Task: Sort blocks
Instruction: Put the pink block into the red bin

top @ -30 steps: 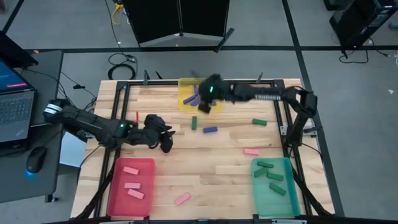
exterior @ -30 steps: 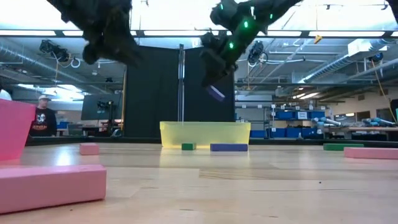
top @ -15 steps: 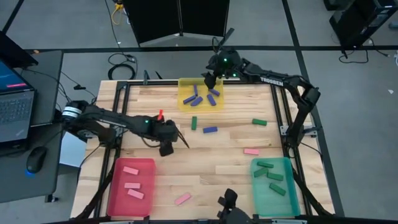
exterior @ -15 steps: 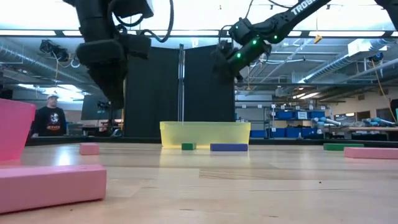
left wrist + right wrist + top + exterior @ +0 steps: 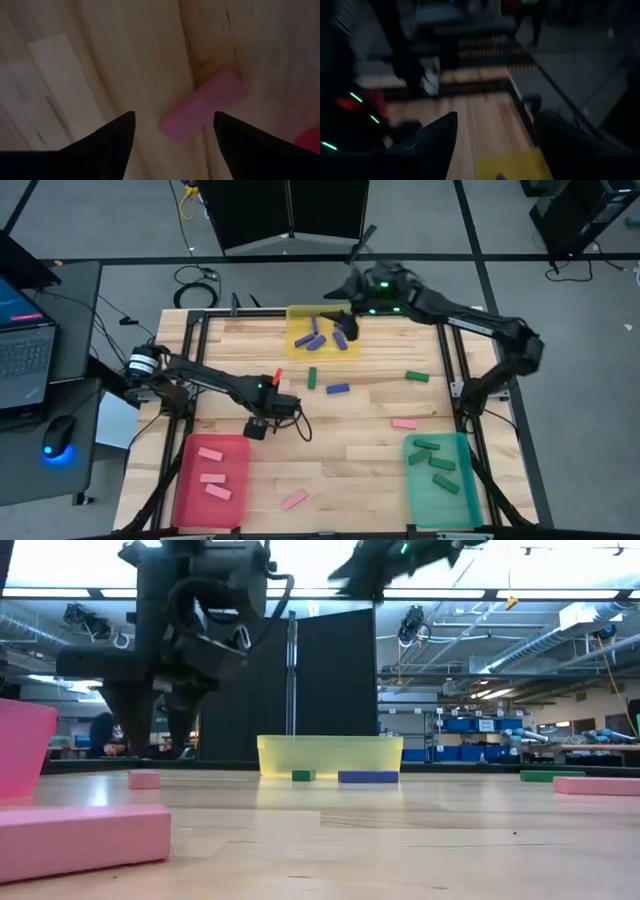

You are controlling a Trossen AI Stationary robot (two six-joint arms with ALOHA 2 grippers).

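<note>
Blue blocks lie in the yellow tray (image 5: 320,337). Loose on the table are a green block (image 5: 312,378), a blue block (image 5: 338,389), another green block (image 5: 417,377), and pink blocks at the right (image 5: 404,423) and near the front edge (image 5: 293,499). My left gripper (image 5: 258,426) is open and empty above the table's middle left, and its wrist view shows another pink block (image 5: 202,107) ahead of its fingers. My right gripper (image 5: 345,328) hangs open and empty high over the yellow tray (image 5: 515,165).
The red tray (image 5: 210,480) at the near left holds three pink blocks. The teal tray (image 5: 440,475) at the near right holds several green blocks. A black frame rims the table. A laptop and mouse sit on a side desk to the left.
My right gripper carried a blue block over the yellow tray, let it go there, then rose and drew toward the far edge. My left gripper moved toward the near edge and came down closer to the table, fingers pointing down.
</note>
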